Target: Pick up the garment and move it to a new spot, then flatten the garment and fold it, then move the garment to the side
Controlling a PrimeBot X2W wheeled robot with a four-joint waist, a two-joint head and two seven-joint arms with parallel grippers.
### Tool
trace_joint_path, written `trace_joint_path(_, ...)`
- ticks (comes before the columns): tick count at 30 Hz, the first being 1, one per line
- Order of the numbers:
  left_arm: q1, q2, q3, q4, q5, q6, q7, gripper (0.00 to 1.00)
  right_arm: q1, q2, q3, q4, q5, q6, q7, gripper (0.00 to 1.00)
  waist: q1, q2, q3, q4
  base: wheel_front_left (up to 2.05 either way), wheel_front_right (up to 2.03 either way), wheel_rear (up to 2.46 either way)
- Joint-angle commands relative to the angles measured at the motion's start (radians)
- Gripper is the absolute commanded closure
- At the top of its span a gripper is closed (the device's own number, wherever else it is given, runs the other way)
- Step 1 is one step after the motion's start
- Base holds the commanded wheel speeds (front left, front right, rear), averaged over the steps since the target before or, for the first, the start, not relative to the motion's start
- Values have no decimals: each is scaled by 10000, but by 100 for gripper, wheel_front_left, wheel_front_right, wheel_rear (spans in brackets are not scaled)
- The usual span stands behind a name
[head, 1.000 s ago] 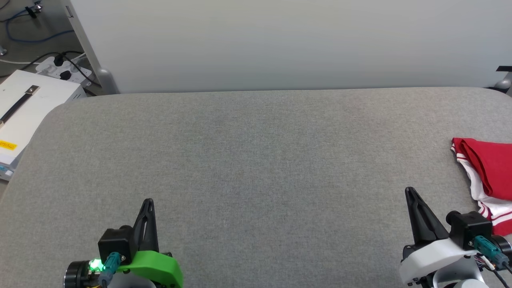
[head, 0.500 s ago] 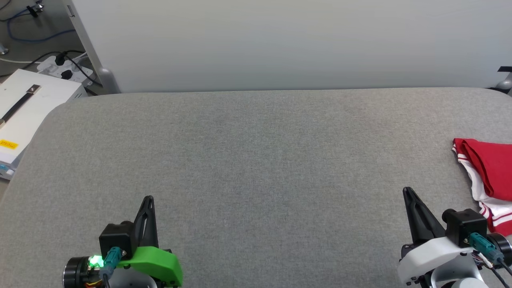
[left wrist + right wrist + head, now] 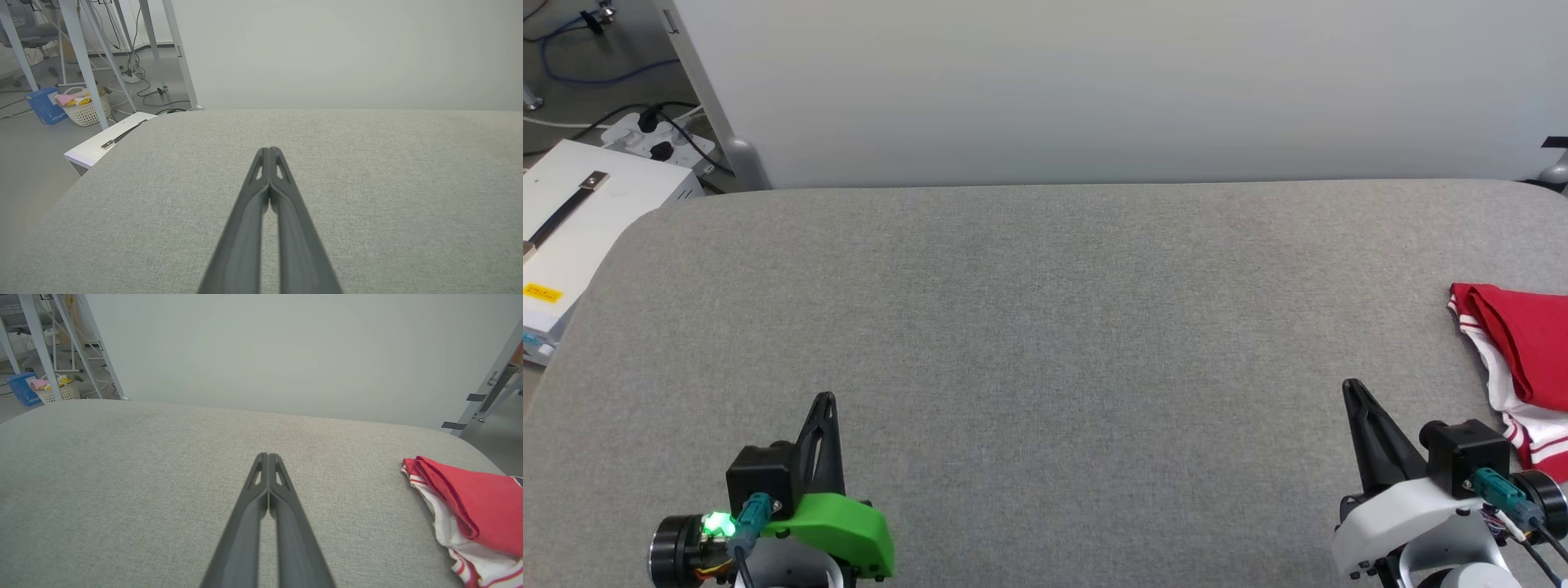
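The garment, red with white striped trim, lies folded in a bundle at the far right edge of the grey table; the head view cuts off part of it. The right wrist view has the garment at lower right, its lettering hidden. My right gripper hovers well above the table near the front edge, left of the garment and apart from it, fingers pressed together and empty. My left gripper sits at the lower left, also shut on nothing.
A pale wall panel rises behind the table's far edge. A white box and a power strip with cables are on the floor at the left. A laundry basket stands farther off.
Both grippers have crept slightly forward, and the whole head picture has drifted a little. The garment lies as before.
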Motion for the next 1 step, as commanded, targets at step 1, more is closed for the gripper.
trace_joint_path(1,-186,-54,30,-58,135,-51,64,100,-172,36,-30,-75,-135,-6,73,100,0,0,0,3,0,0,0)
